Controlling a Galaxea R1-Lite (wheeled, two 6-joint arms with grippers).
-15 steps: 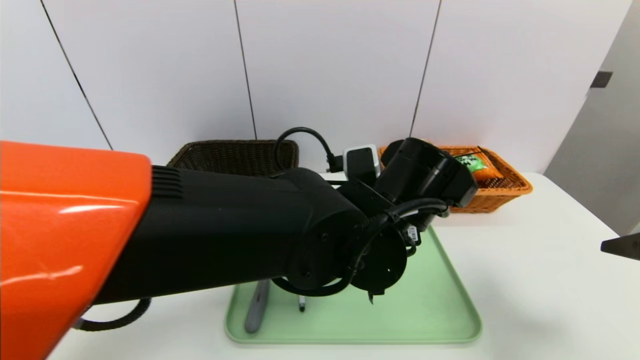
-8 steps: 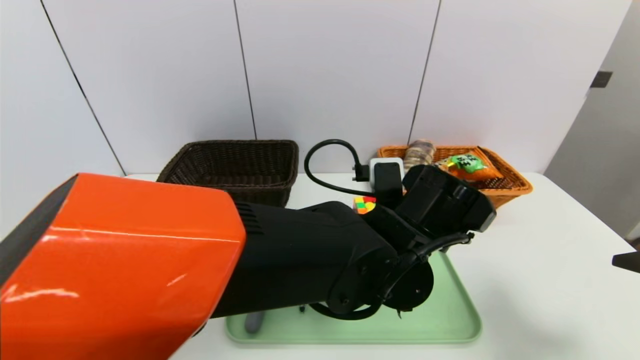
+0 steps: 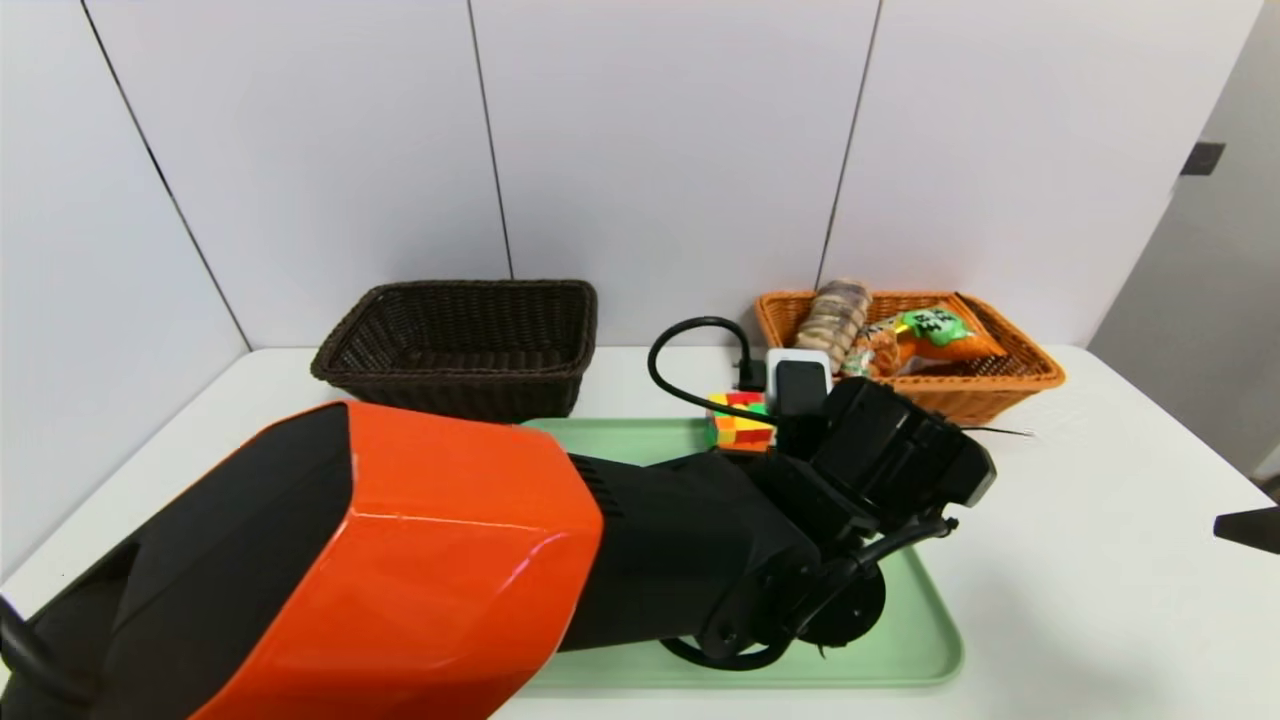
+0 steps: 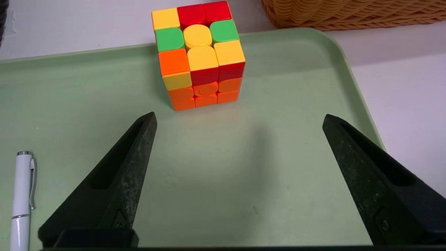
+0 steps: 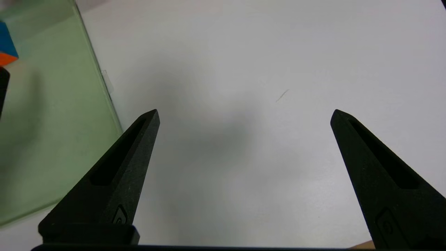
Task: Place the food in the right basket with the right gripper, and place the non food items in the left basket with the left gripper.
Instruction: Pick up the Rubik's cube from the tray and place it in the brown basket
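White table (image 3: 1080, 520) fills the lower half of head view; I'm driving from here. Green tray (image 3: 900, 640) sits lower centre, mostly hidden under my left arm. Dark left basket (image 3: 460, 340) is left of centre against the wall and looks empty. Orange-tan right basket (image 3: 1010, 385) is right of centre, with the bread loaf (image 3: 833, 312) and snack bag (image 3: 930, 335) already inside, so I judge the food done.

Left gripper (image 4: 238, 120) hangs over the tray, jaws spread wide, nothing between them. Right gripper (image 5: 244, 115) is parked over bare table just beside the tray edge, at the far right edge of head view, jaws also wide apart and empty.

Puzzle cube (image 4: 198, 54) stands on the tray, upper centre of left wrist view, beyond the fingertips and a bit toward the left finger. White pen (image 4: 21, 198) lies on the tray, lower left of that view. Peeler not visible now.

Step in hand, my call: go for the cube. To do it well, I'd nudge the gripper so the cube sits centred between the jaws, square the pads to two flat faces rather than corners, come low enough to bite mid-height, then close. Watch the right basket just behind the tray and the pen.
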